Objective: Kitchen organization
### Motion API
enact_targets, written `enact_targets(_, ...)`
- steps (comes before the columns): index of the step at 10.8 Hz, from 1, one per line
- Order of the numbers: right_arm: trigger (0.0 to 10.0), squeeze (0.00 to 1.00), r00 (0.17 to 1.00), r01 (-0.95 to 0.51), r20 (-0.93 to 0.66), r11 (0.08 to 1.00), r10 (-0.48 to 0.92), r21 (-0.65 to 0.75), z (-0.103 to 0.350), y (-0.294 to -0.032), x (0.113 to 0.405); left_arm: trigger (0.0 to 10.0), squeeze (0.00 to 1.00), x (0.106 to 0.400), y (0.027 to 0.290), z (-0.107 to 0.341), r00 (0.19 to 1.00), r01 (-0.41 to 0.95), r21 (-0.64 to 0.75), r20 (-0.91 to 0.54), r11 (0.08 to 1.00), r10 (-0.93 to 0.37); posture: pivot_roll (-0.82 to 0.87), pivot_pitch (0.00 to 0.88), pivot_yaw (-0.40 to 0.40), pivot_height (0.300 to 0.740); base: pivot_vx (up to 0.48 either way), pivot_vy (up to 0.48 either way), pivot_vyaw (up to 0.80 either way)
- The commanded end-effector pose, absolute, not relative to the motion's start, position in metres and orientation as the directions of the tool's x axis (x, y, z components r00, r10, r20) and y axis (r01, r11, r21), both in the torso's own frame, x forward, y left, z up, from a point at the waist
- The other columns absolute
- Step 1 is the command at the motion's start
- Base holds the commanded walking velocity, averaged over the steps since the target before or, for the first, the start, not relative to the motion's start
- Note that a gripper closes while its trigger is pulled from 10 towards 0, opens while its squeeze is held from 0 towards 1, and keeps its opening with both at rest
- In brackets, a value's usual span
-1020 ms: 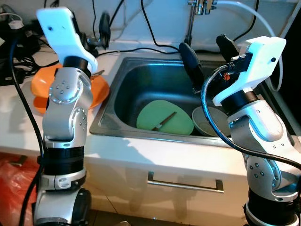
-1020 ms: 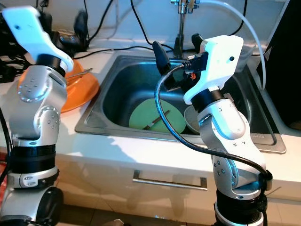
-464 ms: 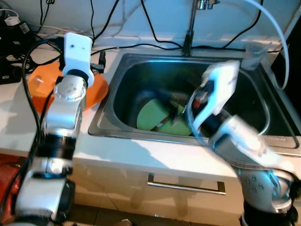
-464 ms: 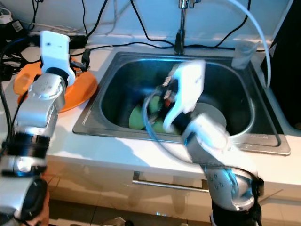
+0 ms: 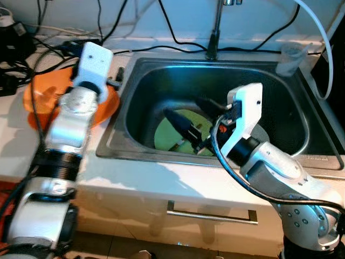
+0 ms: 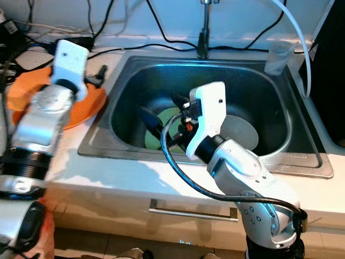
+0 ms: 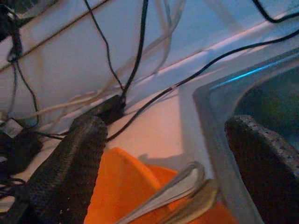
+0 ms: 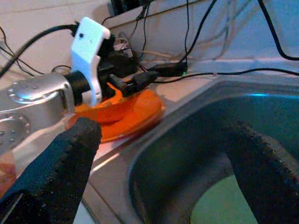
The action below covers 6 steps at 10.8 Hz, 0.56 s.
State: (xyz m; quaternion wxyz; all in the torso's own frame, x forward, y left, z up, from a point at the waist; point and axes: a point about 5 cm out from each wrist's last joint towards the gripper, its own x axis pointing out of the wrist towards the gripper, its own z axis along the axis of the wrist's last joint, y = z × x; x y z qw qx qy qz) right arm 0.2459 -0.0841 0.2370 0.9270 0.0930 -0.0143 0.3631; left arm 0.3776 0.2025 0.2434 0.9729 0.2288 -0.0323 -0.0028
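Right gripper: above the sink, fingers spread apart, hovering high above the green plate.
Green plate: flat on the sink floor, a dark utensil lying across it.
Grey dish: beside the green plate in the basin.
Sink: steel, set in a white counter.
Left gripper: fingers parted over the orange plate, on the counter left of the sink; metal cutlery rests on it.
Faucet: behind the basin.

A plate lies in the sink; another plate sits left on the counter.
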Motion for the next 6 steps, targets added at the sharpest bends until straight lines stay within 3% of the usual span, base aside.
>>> enact_targets(1,10.0,0.00,0.718,-0.695,0.098,0.702,0.689,0.157,0.238,-0.081,0.242,10.0,0.00,0.375,0.207,0.243,0.998,-0.007,0.467,0.051,0.884,-0.019,0.01,0.120,0.067,0.740,0.000,0.000,0.00)
enact_targets(6,10.0,0.00,0.704,-0.710,0.086,0.692,0.705,0.133,0.237,-0.081,0.244,10.0,0.00,0.363,0.221,0.226,1.000,0.000,0.499,0.025,0.867,-0.015,0.02,0.110,0.048,0.740,0.000,0.000,0.00)
